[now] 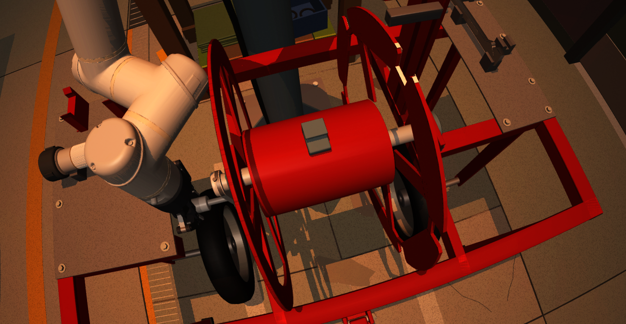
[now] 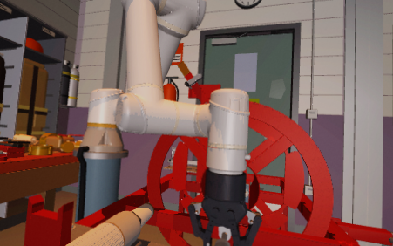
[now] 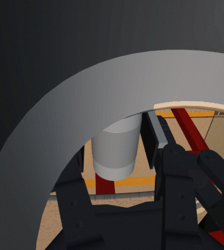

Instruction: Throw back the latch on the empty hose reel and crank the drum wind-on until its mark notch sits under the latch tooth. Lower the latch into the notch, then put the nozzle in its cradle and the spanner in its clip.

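Observation:
The grey crank handle (image 3: 116, 151) of the hose reel stands between the fingers of my gripper (image 3: 114, 162), at the left end of the drum's axle (image 1: 209, 203). The red drum (image 1: 317, 160) sits between two spoked red flanges, with a grey clamp plate on top. The red latch arm is thrown back beyond the right flange's rim at the far side. The spanner's empty clip sits on the right-hand plate. The ribbed nozzle (image 1: 65, 158) lies on the left plate, partly under my arm, near a red cradle (image 1: 72, 108). My gripper (image 2: 223, 231) is open around the handle and holds nothing.
A blue bin (image 1: 308, 9) sits behind the robot's dark pedestal (image 1: 271, 46). A black wheel (image 1: 223, 256) stands just below my gripper, a second one under the right flange. The red frame (image 1: 547, 217) surrounds the reel. Shelving stands to the left of the second side camera.

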`<act>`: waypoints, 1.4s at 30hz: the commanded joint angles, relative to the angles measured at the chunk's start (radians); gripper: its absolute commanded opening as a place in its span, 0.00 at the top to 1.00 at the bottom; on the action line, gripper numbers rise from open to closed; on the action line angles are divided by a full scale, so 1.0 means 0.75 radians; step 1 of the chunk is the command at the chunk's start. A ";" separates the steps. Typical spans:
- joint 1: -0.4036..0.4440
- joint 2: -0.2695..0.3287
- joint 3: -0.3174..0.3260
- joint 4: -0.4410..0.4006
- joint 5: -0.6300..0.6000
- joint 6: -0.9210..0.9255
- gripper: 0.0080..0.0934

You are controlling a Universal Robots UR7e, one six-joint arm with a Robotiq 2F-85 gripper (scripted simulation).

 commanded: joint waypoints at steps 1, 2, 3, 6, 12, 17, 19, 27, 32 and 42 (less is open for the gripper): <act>0.000 -0.001 0.000 -0.001 0.000 0.000 0.52; 0.000 -0.001 0.000 -0.001 0.000 0.000 0.51; 0.000 -0.001 0.000 -0.001 0.000 0.000 0.50; 0.000 -0.001 0.000 -0.001 0.000 0.000 0.48; 0.000 -0.001 0.000 -0.001 0.000 0.000 0.43; 0.000 -0.001 0.000 -0.001 0.000 0.000 0.41; 0.000 -0.001 0.000 -0.001 0.000 0.000 0.41; 0.000 -0.001 0.000 -0.001 0.000 0.000 0.41; 0.000 -0.001 0.000 0.000 0.000 0.000 0.41; 0.000 -0.059 0.006 0.050 0.000 0.000 0.41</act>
